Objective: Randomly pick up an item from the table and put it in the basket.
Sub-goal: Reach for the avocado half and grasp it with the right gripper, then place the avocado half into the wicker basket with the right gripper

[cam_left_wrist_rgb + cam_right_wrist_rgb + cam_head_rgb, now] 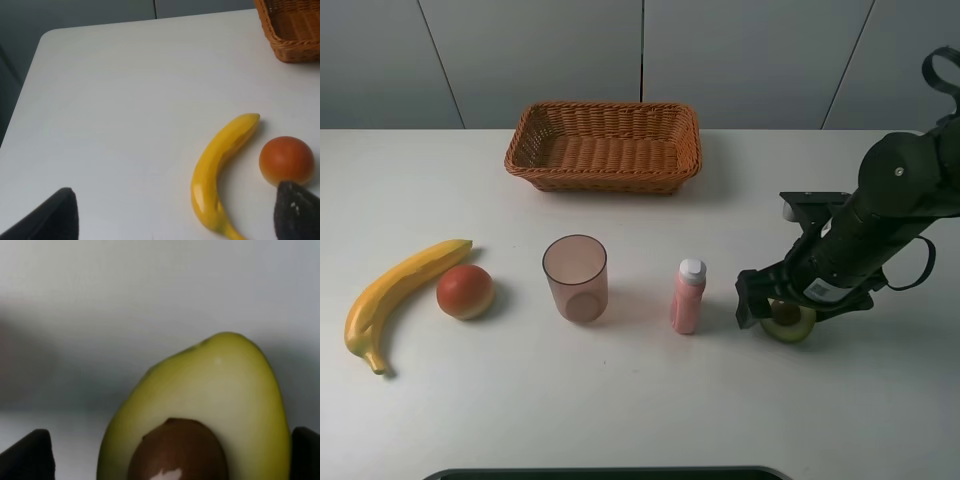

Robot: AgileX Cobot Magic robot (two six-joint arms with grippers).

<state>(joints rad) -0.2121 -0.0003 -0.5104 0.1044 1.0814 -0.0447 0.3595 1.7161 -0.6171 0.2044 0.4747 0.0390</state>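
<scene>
The halved avocado (pixel 792 324) lies on the white table (pixel 650 400) at the right, flesh and brown pit up. My right gripper (pixel 782 305) is low over it, open, with one finger on each side. In the right wrist view the avocado (pixel 210 405) fills the space between the fingertips (pixel 25 455); my right gripper (pixel 165 457) has not closed on it. My left gripper (pixel 175 220) is open and empty above the table's left part; it does not show in the exterior high view. The wicker basket (pixel 603 183) stands empty at the back centre.
A pink bottle with a white cap (pixel 688 296) stands just left of the avocado. A translucent pink cup (pixel 575 277) is at the centre. A red-orange fruit (pixel 465 291) and a banana (pixel 400 295) lie at the left. The basket's corner (pixel 295 35) shows in the left wrist view.
</scene>
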